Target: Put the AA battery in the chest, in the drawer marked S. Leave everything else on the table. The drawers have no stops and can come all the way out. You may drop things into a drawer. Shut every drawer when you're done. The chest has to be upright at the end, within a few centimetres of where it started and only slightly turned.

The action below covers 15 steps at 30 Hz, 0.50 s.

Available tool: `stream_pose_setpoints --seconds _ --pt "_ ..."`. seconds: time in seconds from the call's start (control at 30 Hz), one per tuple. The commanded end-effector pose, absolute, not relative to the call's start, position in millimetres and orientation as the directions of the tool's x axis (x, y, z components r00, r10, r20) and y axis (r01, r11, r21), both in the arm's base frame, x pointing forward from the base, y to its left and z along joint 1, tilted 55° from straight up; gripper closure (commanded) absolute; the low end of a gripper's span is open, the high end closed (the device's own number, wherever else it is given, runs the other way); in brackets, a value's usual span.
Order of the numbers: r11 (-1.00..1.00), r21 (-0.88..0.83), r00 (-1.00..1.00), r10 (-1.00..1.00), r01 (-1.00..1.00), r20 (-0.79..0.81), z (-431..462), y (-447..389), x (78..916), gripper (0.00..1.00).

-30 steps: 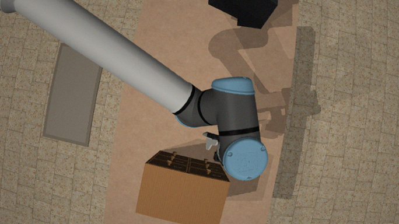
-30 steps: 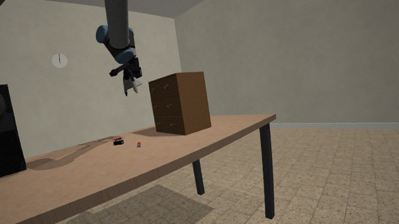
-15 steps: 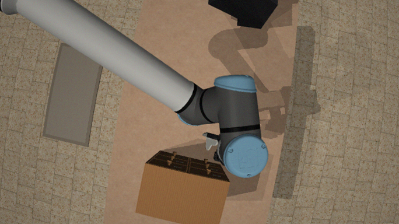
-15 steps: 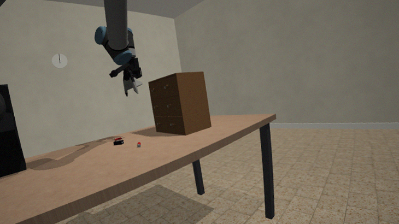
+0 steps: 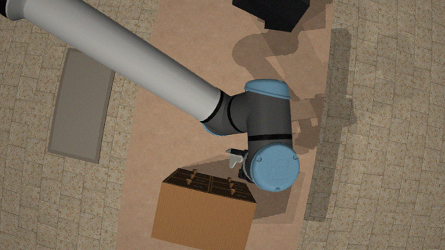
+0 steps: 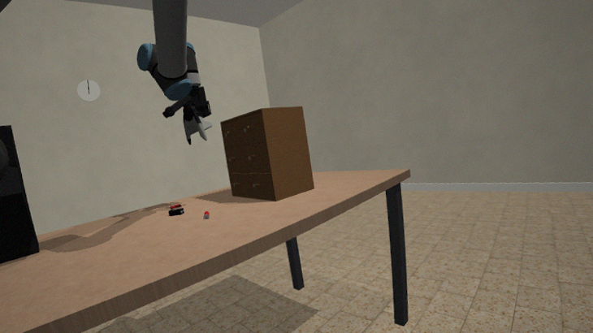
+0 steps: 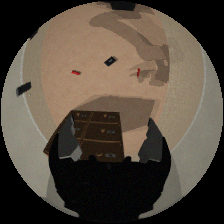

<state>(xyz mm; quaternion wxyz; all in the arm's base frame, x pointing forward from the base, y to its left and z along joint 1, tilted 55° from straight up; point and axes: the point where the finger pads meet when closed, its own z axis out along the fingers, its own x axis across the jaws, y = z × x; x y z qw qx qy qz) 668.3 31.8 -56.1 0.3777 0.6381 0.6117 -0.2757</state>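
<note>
Tabletop [image 5: 163,104] [image 6: 157,259] [image 7: 60,55], wooden, on dark legs, seen from the exterior side; small red-and-grey cylinder [image 6: 206,214] [image 7: 75,72], lying nearest; small black block [image 6: 176,212] [image 7: 110,61], next beyond, apart from the cylinder; small red piece [image 6: 175,206] [image 7: 138,72], farther still, lying in shadow; the AA battery cannot be singled out with certainty among the small items, which all rest on the tabletop, outside the chest.

Chest [image 5: 203,214] [image 6: 288,152] [image 7: 102,137], brown, upright; drawers in two columns of three, all visibly shut, each with a small knob; lettering too small to read, so drawer S cannot be picked out.

Hand [image 5: 238,169] [image 6: 197,140] [image 7: 111,117], open, fingers wide apart, gripping nothing; held above the tabletop, near the chest's front.

Clock [image 6: 88,90], round, pale, on the far wall [image 6: 120,51].
</note>
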Motion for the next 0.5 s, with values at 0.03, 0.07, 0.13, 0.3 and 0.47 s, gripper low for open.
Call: stream_pose_setpoints --seconds 0.03,0.07,0.13,0.3,0.47 --pt "0.058 0.161 0.1 0.573 0.985 -0.813 -57.3 29.6 671.4 0.0" --pt "0.062 0.164 0.1 0.573 0.984 -0.813 -57.6 29.1 672.0 0.0" --pt "0.062 0.164 0.1 0.573 0.984 -0.813 -57.6 29.1 672.0 0.0" --pt "0.085 0.18 0.1 0.573 0.98 -0.813 -59.2 26.4 674.8 0.0" --pt "0.11 0.197 0.1 0.573 0.974 -0.813 -61.0 23.5 678.0 0.0"
